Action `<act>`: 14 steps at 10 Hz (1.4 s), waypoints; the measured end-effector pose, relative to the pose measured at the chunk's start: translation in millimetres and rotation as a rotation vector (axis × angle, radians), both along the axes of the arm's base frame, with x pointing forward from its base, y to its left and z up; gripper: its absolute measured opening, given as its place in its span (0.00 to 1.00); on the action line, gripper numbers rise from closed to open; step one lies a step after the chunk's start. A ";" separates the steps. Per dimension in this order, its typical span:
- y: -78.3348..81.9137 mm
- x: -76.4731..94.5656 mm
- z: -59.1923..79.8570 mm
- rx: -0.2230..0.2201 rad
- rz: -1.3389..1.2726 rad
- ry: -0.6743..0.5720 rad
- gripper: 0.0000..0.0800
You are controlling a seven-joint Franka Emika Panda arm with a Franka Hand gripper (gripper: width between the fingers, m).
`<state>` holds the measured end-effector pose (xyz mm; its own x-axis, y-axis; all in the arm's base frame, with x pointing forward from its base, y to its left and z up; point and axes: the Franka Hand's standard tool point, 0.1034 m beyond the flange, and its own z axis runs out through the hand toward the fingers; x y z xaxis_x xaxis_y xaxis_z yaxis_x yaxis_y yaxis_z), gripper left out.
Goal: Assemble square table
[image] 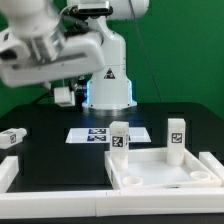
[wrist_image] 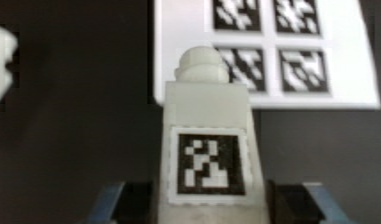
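Observation:
The square table slab (image: 165, 178) lies with its raised rim up at the exterior view's lower right. Two white tagged legs stand upright on its far corners (image: 119, 138) (image: 176, 139). A third leg (image: 12, 138) lies on the black table at the left. My gripper (image: 65, 94) hangs above the table, left of the robot base. In the wrist view my gripper (wrist_image: 212, 203) is shut on a fourth white leg (wrist_image: 208, 120). Its tag faces the camera and its rounded tip points away toward the marker board (wrist_image: 276, 50). The fingers (wrist_image: 119, 200) sit on either side of the leg.
The marker board (image: 98, 135) lies flat in front of the robot base (image: 108, 88). Long white border bars run along the left (image: 8, 172) and the front (image: 60, 205). A white piece (wrist_image: 0, 60) shows at the wrist view's edge.

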<state>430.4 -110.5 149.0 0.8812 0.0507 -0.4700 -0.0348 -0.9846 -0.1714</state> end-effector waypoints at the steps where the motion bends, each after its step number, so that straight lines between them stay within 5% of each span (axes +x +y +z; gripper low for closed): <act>1: 12.4 16.9 16.4 -0.016 0.006 -0.059 0.36; 2: 19.2 33.3 30.8 -0.025 0.038 -0.127 0.36; 6: 10.5 33.2 20.2 -0.056 -0.012 -0.410 0.36; 7: 18.7 36.4 21.9 -0.083 -0.037 -0.458 0.36; 12: 110.6 138.5 71.9 -0.172 -0.215 -0.799 0.36; 14: 111.3 144.1 76.8 -0.172 -0.235 -0.935 0.36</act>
